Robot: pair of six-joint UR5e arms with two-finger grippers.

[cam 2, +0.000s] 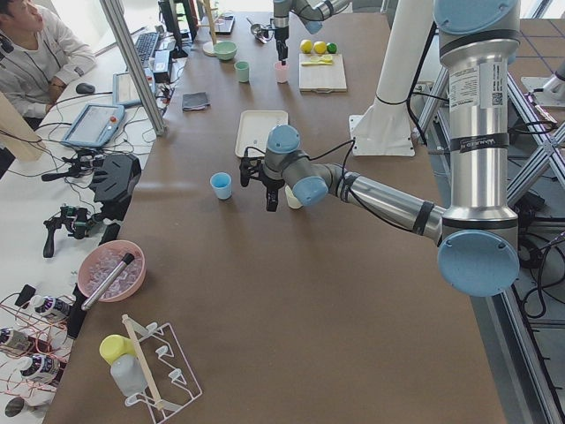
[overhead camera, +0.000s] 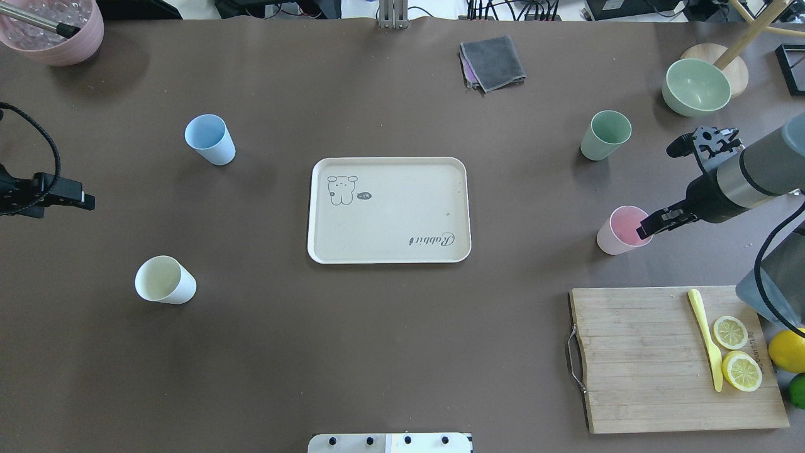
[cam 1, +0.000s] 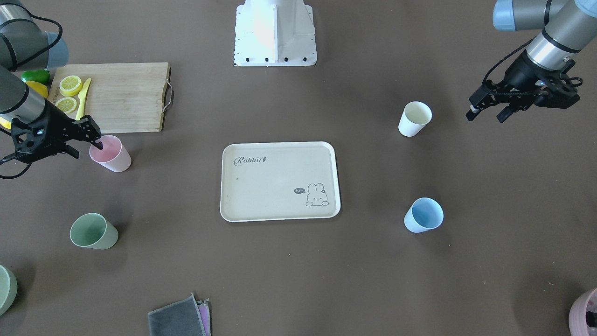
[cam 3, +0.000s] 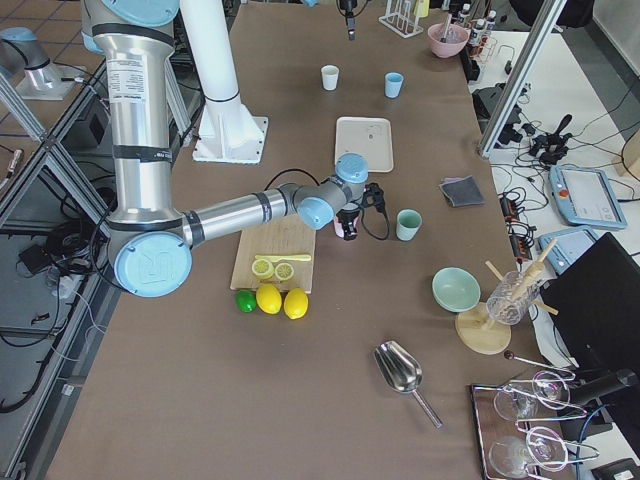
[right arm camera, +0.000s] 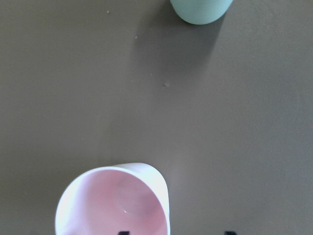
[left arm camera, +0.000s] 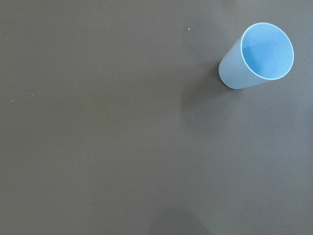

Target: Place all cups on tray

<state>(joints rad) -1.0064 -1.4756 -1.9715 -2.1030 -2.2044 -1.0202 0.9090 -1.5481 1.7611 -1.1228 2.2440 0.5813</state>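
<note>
On a brown table [cam 1: 326, 289] the tray [cam 1: 275, 186] is set at centre, with the pink cup [cam 1: 112, 156], green cup [cam 1: 93, 231], white cup [cam 1: 414, 119] and blue cup [cam 1: 423, 215] stood apart around it. The right gripper [cam 1: 85, 147] is spread astride the pink cup's rim. The left gripper [cam 1: 485, 116] is held spread at upper right. A bowl [cam 1: 5, 289] is cut off at lower left.

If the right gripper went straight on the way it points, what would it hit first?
Probably the pink plastic cup: the right gripper points down at its rim, jaws open, one tip seemingly inside. Depth is unclear.
</note>
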